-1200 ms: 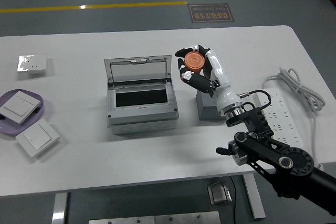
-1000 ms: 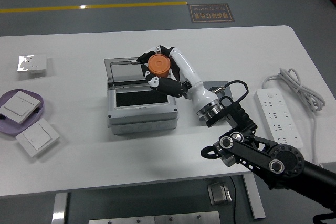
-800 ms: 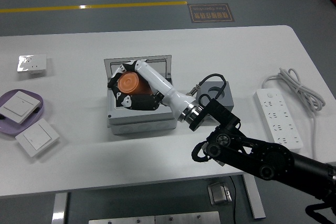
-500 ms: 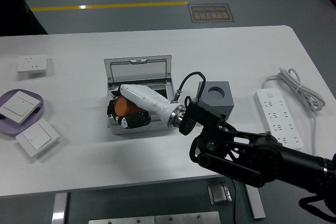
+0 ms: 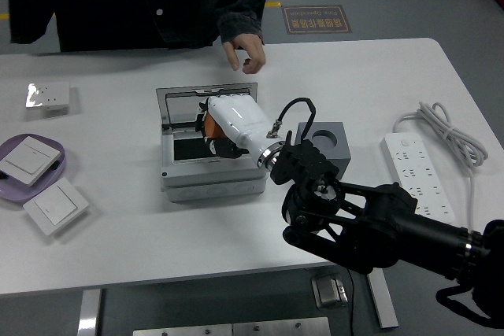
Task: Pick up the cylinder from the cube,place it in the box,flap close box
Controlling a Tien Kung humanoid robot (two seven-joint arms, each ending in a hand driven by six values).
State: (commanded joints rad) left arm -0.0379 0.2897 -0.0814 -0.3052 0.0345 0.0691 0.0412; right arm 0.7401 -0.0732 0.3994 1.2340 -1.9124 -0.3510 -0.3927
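The grey box [image 5: 209,182] stands at the table's middle with its lid [image 5: 183,105] open and upright at the back. My right hand [image 5: 213,136] reaches in from the lower right and is over the box's open top, its white back facing up. Its fingers are curled around the orange cylinder [image 5: 211,127], of which only a sliver shows under the hand. The grey cube [image 5: 327,141] with a round hollow in its top stands just right of the box, with nothing on it. My left arm is out of view.
A person in dark clothes stands at the far side, one hand [image 5: 245,53] hanging over the table behind the box. A white power strip [image 5: 418,176] and its cable [image 5: 450,128] lie at the right. A purple tray [image 5: 61,169], switch plates [image 5: 55,207] and a socket [image 5: 47,96] lie at the left.
My right hand carried the cylinder from the cube leftward to the box, came over its front, then moved back and down into its opening. A person has stepped up to the far side.
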